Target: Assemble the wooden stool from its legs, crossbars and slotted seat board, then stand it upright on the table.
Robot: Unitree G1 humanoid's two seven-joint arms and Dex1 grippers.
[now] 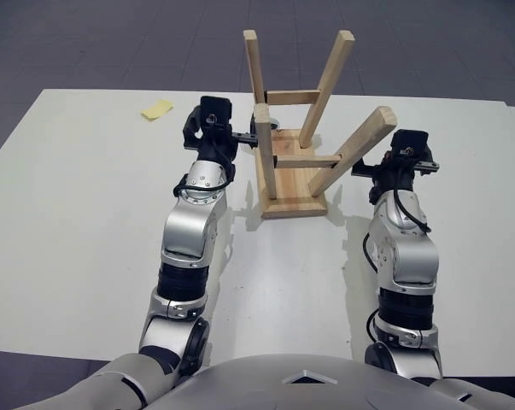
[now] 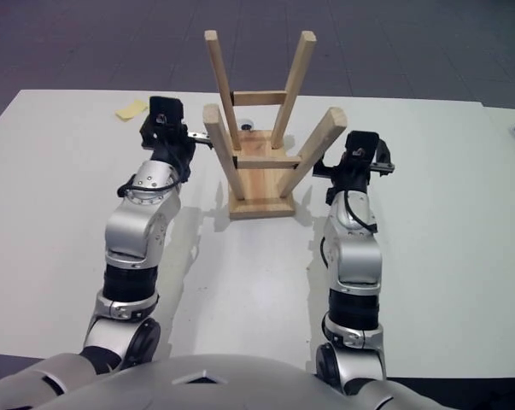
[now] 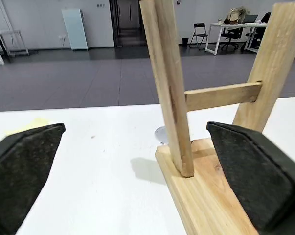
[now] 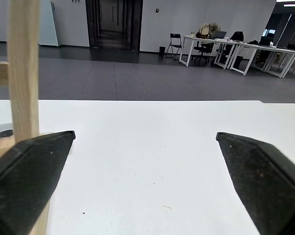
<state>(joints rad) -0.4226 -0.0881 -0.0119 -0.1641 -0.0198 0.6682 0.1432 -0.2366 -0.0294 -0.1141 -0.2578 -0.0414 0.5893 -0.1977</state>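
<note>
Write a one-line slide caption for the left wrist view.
Open left gripper framing one leg that rises from the seat board, which lies flat on the white table.

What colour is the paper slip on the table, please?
The slip is yellow; left eye view.

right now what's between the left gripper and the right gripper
The upside-down stool, its seat board on the table, legs up; the left eye view shows it.
</note>
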